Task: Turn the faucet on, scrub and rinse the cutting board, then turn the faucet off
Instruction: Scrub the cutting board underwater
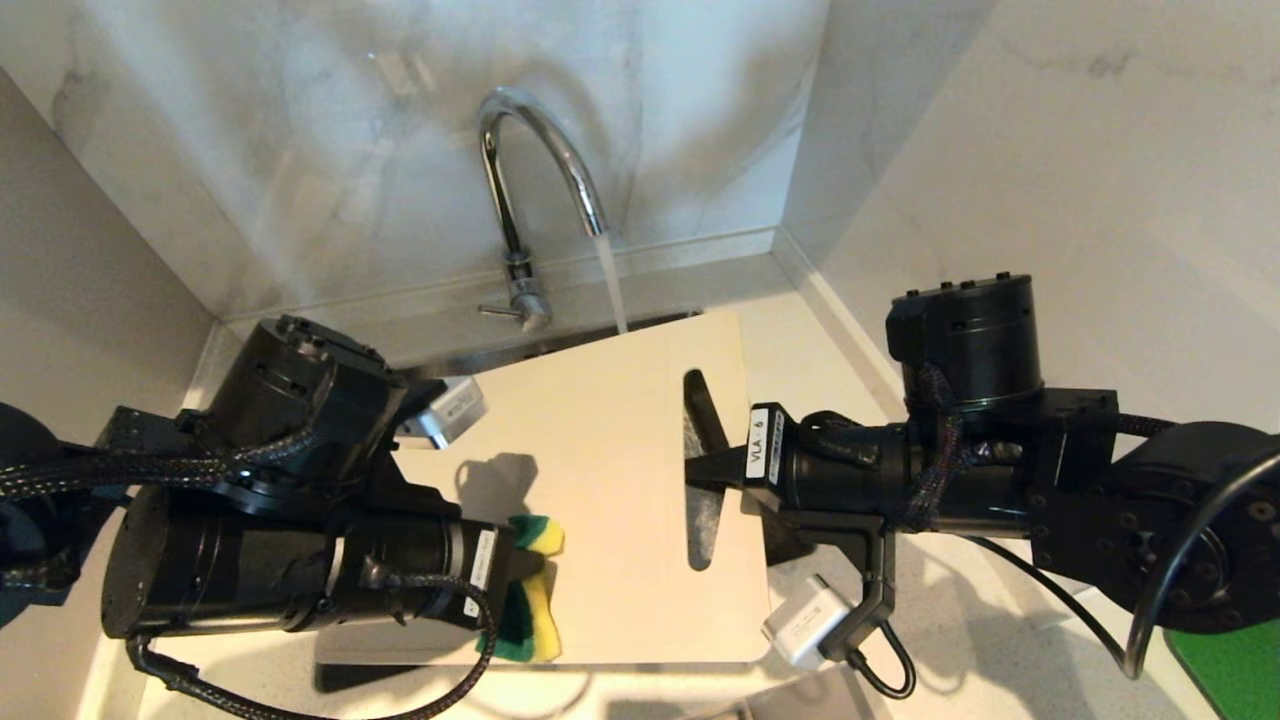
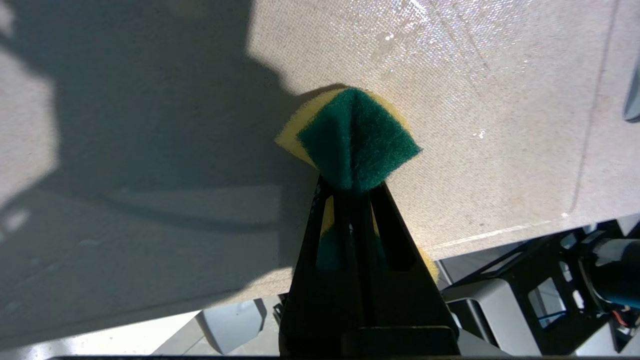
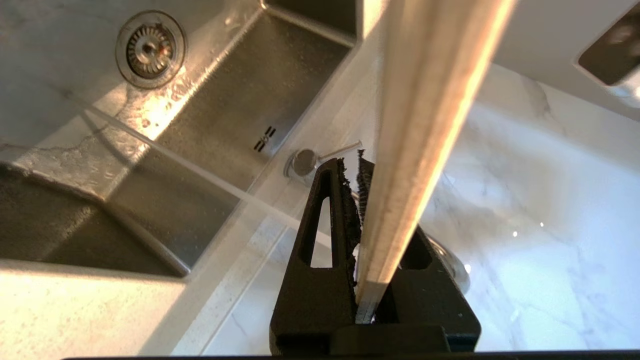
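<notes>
Worktop (image 1: 830, 340): pale stone, wrapping the sink (image 3: 225, 115) in the corner of marble walls.
Sink: steel basin lying under the board, its drain (image 3: 150, 47) showing in the right wrist view.
Cutting board (image 1: 600, 470): being held over the sink, far edge near the water stream, handle slot toward the right arm.
Faucet (image 1: 530, 170): standing behind the sink, running; water is falling just past the board's far edge.
Right pincer (image 1: 715, 470): clenching the board's edge at the slot.
Left pincer (image 2: 352, 192): clamped on the sponge.
Sponge (image 1: 535, 590): yellow and green, pressing against the board's near-left area.
</notes>
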Tool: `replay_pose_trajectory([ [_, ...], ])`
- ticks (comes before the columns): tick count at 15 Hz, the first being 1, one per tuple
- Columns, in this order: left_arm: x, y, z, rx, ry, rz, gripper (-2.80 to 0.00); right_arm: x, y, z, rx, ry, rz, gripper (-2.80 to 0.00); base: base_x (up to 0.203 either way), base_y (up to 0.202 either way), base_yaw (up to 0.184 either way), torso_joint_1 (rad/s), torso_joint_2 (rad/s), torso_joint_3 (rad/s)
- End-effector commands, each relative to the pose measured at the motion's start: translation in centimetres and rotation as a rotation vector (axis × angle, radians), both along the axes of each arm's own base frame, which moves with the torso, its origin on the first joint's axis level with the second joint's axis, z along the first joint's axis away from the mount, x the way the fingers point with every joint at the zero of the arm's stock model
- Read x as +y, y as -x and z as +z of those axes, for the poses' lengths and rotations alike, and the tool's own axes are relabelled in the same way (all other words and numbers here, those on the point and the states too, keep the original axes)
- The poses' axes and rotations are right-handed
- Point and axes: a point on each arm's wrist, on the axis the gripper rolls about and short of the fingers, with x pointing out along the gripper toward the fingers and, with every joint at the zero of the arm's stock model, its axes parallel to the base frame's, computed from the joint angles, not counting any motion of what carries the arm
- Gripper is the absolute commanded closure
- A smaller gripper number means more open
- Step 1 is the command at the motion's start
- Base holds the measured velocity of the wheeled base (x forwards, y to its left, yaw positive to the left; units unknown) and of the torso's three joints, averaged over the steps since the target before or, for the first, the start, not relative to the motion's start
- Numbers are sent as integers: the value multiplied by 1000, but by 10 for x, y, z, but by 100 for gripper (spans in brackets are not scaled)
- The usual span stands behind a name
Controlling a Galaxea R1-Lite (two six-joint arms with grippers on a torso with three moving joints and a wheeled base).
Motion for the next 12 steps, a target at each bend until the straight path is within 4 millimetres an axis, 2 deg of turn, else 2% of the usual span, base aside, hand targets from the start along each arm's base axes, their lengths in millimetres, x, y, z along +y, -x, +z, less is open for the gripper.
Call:
replay_pose_trajectory([
  [1,2,-13,-12,25,-25,43,0,0,0,0,-13,3,9,0,0,0,0,0,0,0],
  [5,24,-22,-23,50,-43,123,0,0,0,1,-14,1,8,0,0,0,0,0,0,0],
  [12,57,-12,-78,75,-55,190,0,0,0,1,-7,-5,4,0,0,0,0,0,0,0],
])
